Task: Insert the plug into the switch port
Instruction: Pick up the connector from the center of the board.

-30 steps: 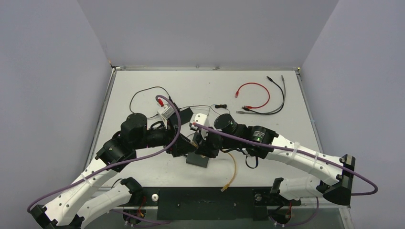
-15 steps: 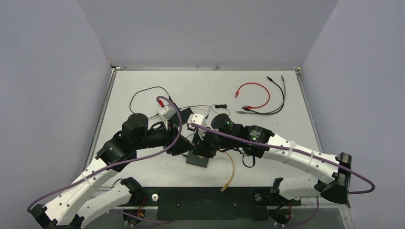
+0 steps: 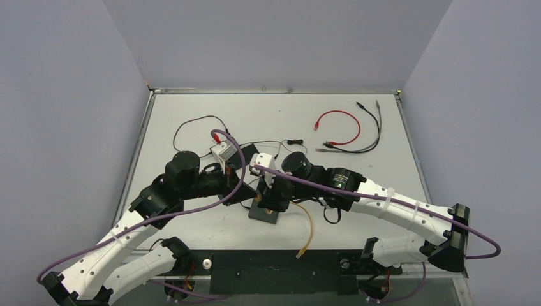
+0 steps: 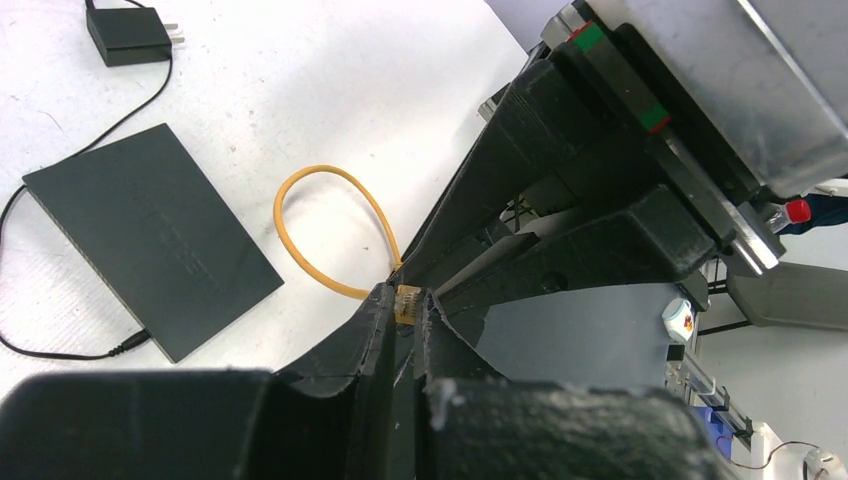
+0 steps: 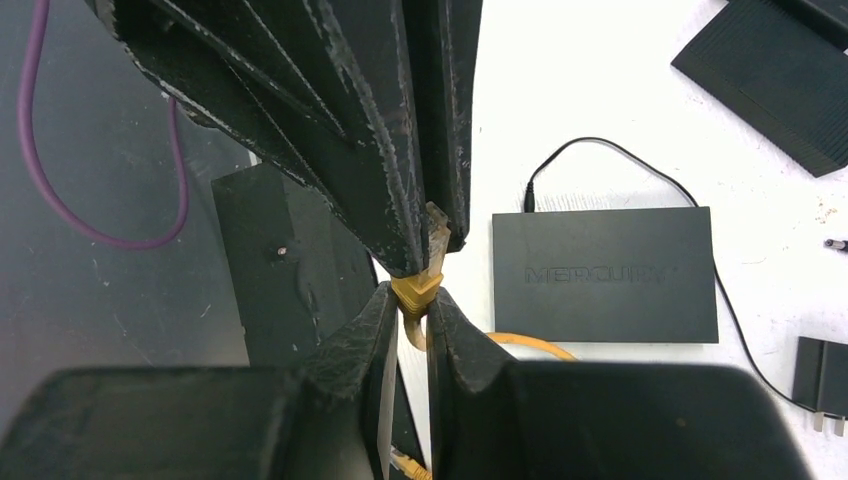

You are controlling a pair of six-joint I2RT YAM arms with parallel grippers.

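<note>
A yellow cable [image 3: 311, 228] ends in a clear plug [image 4: 406, 303] with a yellow boot [image 5: 420, 290]. The plug hangs in the air well away from the black switch [image 3: 265, 215], which is marked MERCURY [image 5: 605, 275]. My left gripper [image 4: 405, 302] is shut on the plug's clear tip. From the opposite side, my right gripper [image 5: 418, 303] is shut on the yellow boot just behind it. The two grippers meet tip to tip [image 3: 258, 196]. The switch's ports are hidden from every view.
The cable's free end [image 3: 300, 253] lies near the front edge. A thin power cord [image 5: 620, 160] runs from the switch to a black adapter [image 4: 125, 35]. A red cable [image 3: 338, 124] and black cables [image 3: 370, 135] lie at the back right. A white box [image 3: 220, 151] sits on the left wrist.
My left gripper has closed from wide open onto the plug's tip. Both wrists have shifted slightly, and the right gripper still holds the boot.
</note>
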